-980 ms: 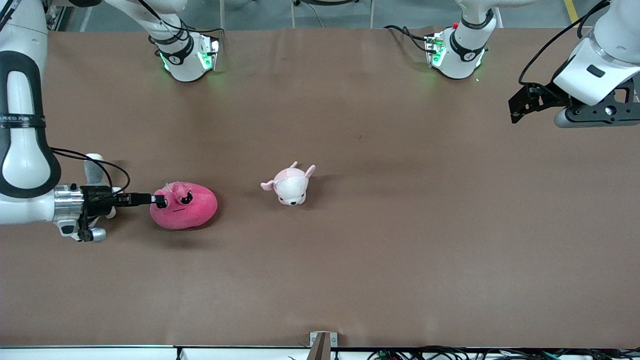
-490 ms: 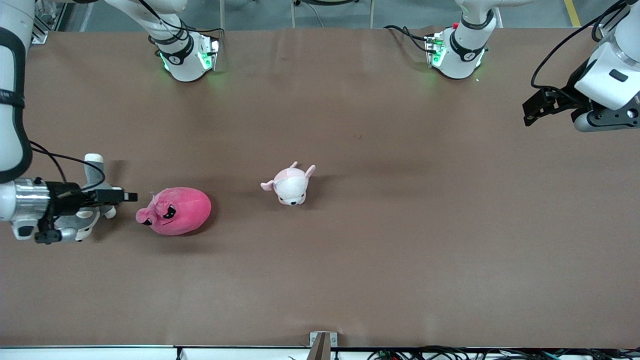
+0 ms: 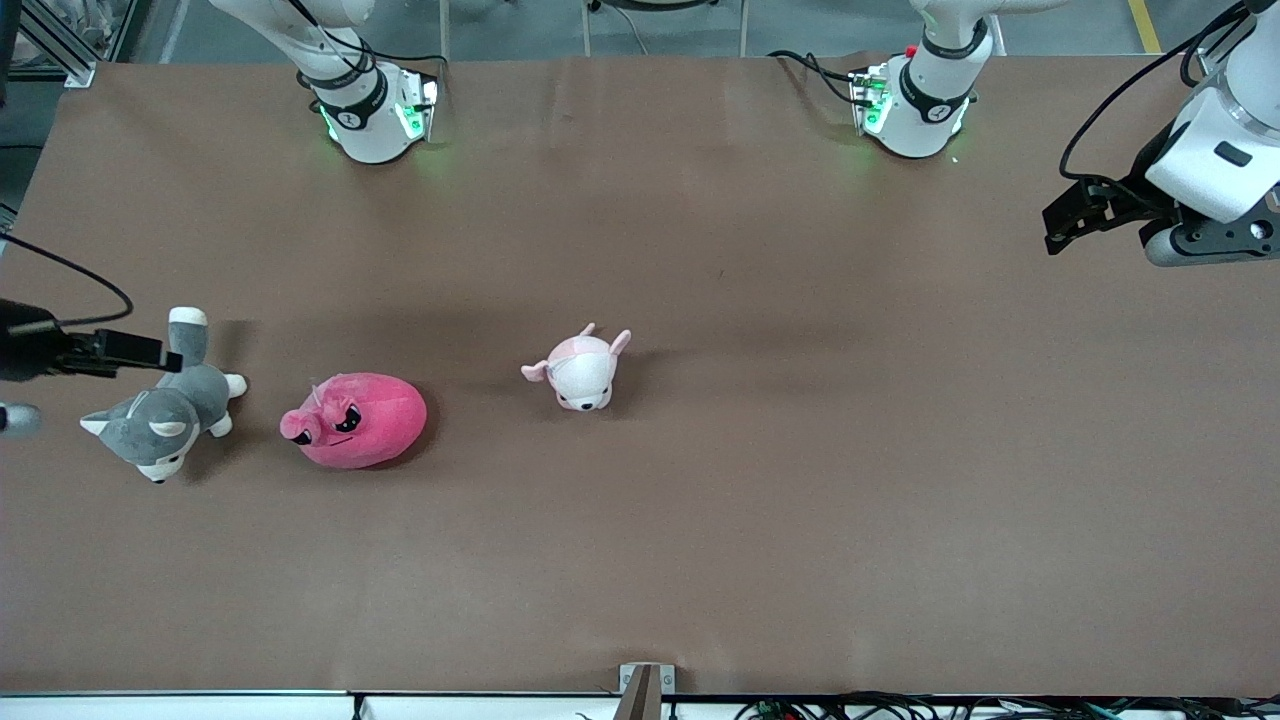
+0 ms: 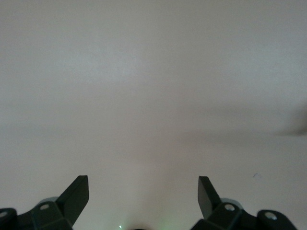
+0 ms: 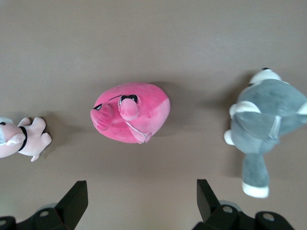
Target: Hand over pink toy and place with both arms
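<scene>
The pink toy [image 3: 355, 433] lies free on the brown table [image 3: 760, 520] toward the right arm's end, with no gripper touching it. Its black eyes face the front camera, and in the right wrist view the toy [image 5: 131, 118] shows whole.

Three plush toys are on the table. A grey-and-white husky [image 3: 165, 410] lies beside the pink toy, closer to the right arm's end of the table. A pale pink-and-white puppy [image 3: 580, 368] sits on the pink toy's other flank, toward the middle of the table and a little farther from the front camera. In the right wrist view the puppy [image 5: 20, 139] is cut off at the picture's edge.

Two grippers are in view. The right gripper [image 3: 150, 354] hangs over the husky's tail end; most of its arm is cut off by the front view's edge. Its own wrist view shows its fingers [image 5: 75, 201] spread wide and holding nothing.

The left gripper [image 3: 1062, 215] waits over the left arm's end of the table, well apart from all three toys. Its fingers [image 4: 76, 193] are spread too, with only bare table beneath.
</scene>
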